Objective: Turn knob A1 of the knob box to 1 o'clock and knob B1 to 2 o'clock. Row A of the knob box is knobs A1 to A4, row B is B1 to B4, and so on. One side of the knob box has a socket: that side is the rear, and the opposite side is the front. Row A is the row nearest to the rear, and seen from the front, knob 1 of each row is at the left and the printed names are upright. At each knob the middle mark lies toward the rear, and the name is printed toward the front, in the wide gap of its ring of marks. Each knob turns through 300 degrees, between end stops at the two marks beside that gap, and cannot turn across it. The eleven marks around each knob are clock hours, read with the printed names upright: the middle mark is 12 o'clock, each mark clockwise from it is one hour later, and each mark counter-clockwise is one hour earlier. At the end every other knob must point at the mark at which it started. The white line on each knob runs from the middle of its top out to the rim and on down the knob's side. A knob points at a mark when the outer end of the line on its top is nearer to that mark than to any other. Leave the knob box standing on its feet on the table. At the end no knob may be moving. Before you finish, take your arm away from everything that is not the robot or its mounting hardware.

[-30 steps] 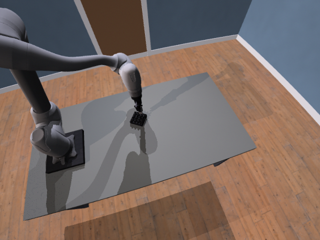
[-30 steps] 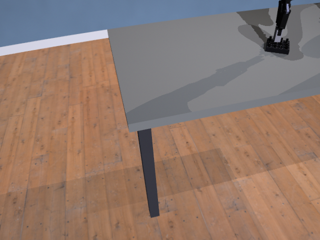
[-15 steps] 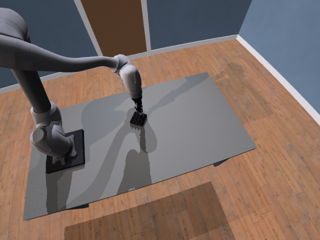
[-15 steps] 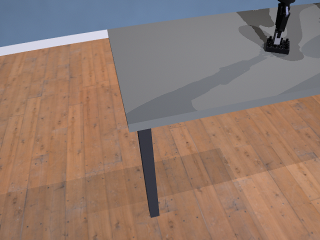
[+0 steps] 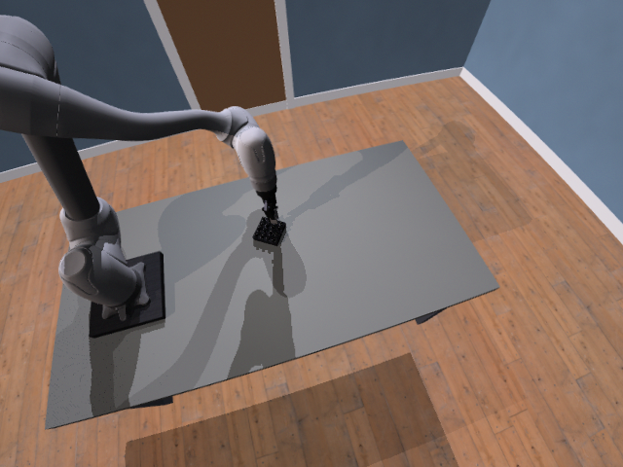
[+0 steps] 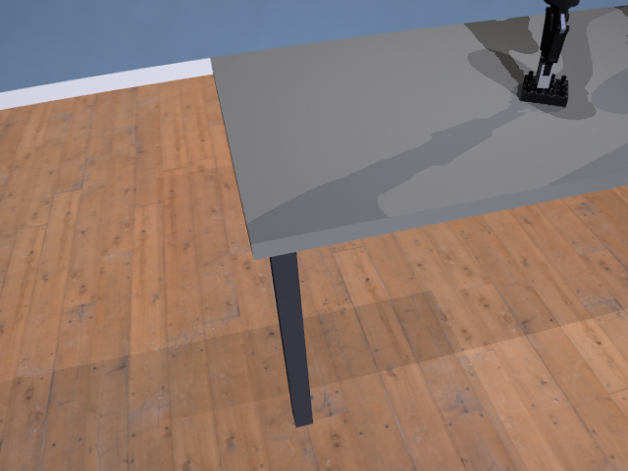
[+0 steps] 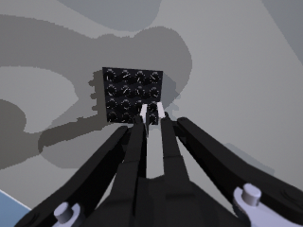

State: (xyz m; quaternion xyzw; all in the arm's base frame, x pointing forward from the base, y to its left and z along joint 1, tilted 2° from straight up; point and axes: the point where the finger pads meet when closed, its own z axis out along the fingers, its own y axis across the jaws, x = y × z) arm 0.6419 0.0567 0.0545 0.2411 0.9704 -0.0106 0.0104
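The knob box (image 5: 268,233) is a small black square block with several rows of knobs. It stands on the grey table, and it also shows in the exterior view (image 6: 544,92) and in the wrist view (image 7: 133,96). My gripper (image 5: 273,219) points straight down at the box's far edge. In the wrist view its white-padded fingertips stand a narrow gap apart, on either side of one knob (image 7: 152,113) in the second row from the camera. The pads do not clamp the knob. I cannot read the knob names or the white lines' positions.
The arm's black base plate (image 5: 128,296) sits at the table's left end. The table's edge and a dark leg (image 6: 291,340) show in the exterior view, with wooden floor all around.
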